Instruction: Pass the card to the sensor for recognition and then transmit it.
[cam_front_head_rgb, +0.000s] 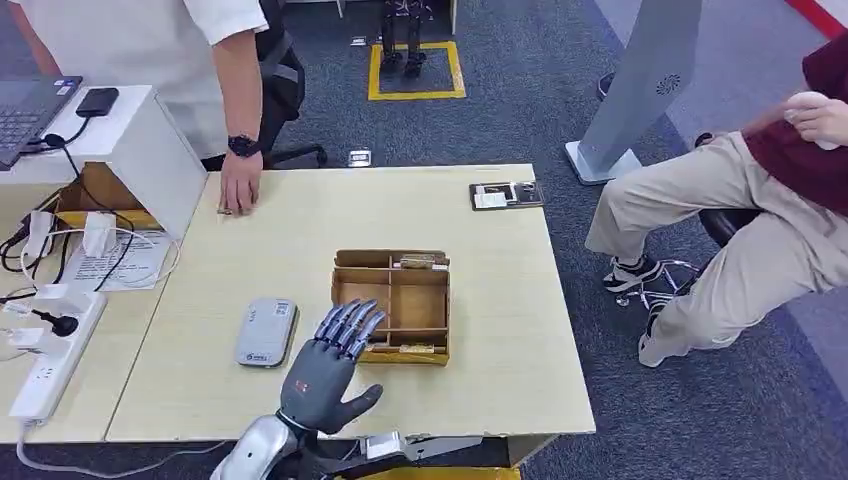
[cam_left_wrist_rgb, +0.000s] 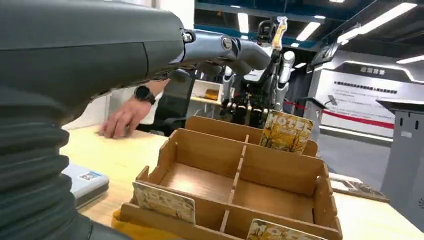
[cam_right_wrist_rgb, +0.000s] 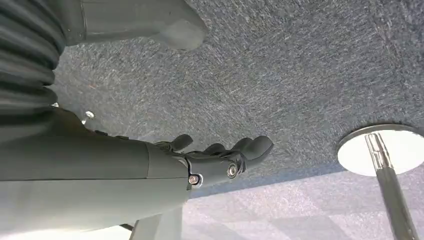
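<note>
Left hand (cam_front_head_rgb: 325, 372) reaching for card, fingers (cam_front_head_rgb: 345, 322) spread, empty.
Thin stiff printed card (cam_left_wrist_rgb: 164, 201) stands in brown wooden divided box (cam_front_head_rgb: 392, 300), just under my fingers; light, slick, I'd pinch its top edge.

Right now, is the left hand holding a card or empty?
Empty. The left hand hovers with fingers spread over the wooden box; the cards stand in their slots.

- Sits mid-table: compartmented wooden tray (cam_front_head_rgb: 391, 300), cards standing in its near and far slots.
- Lies just left of the tray: flat grey sensor box (cam_front_head_rgb: 266, 331).
- Hovers between them, fingers over the tray's near-left corner: left hand (cam_front_head_rgb: 328, 366).
- Rests on the far edge: person's hand (cam_front_head_rgb: 239, 185).
</note>
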